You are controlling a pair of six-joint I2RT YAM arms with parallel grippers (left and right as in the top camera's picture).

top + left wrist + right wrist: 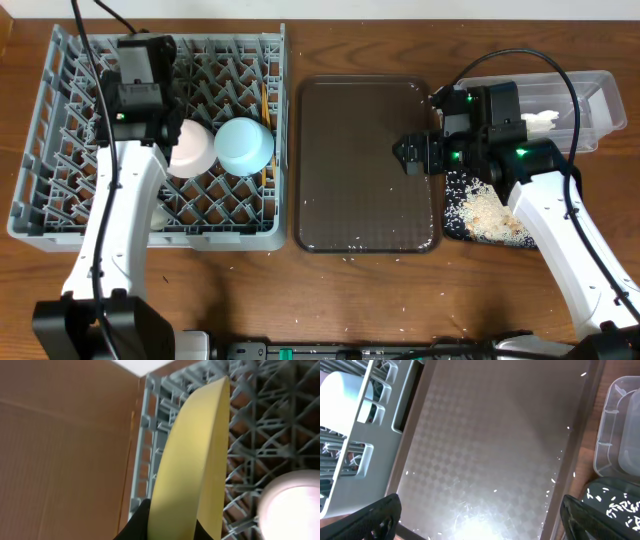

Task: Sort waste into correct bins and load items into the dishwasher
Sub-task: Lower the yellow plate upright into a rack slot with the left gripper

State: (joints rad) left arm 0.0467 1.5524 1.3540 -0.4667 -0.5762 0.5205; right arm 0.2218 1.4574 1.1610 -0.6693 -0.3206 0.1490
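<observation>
My left gripper (pixel 172 526) is shut on the rim of the round yellow plate (pixel 192 460), which stands on edge over the grey dishwasher rack (pixel 60 215). In the overhead view the arm hides the plate. The pink-white bowl (pixel 190 148) and the light blue bowl (pixel 243 146) sit in the rack, with the chopsticks (pixel 265 108) beside them. My right gripper (pixel 482 515) hangs open and holds nothing above the right side of the brown tray (pixel 365 200). Rice scraps (pixel 485 208) lie in the black tray (pixel 452 228). A white napkin (pixel 540 122) lies in the clear tub (pixel 600 95).
The brown serving tray (pixel 490 435) lies between the rack and the two bins, with a few rice grains along its right edge. The rack's wall (pixel 365 425) borders it on the left. The clear tub (pixel 620 425) and black tray (pixel 615 505) sit to its right.
</observation>
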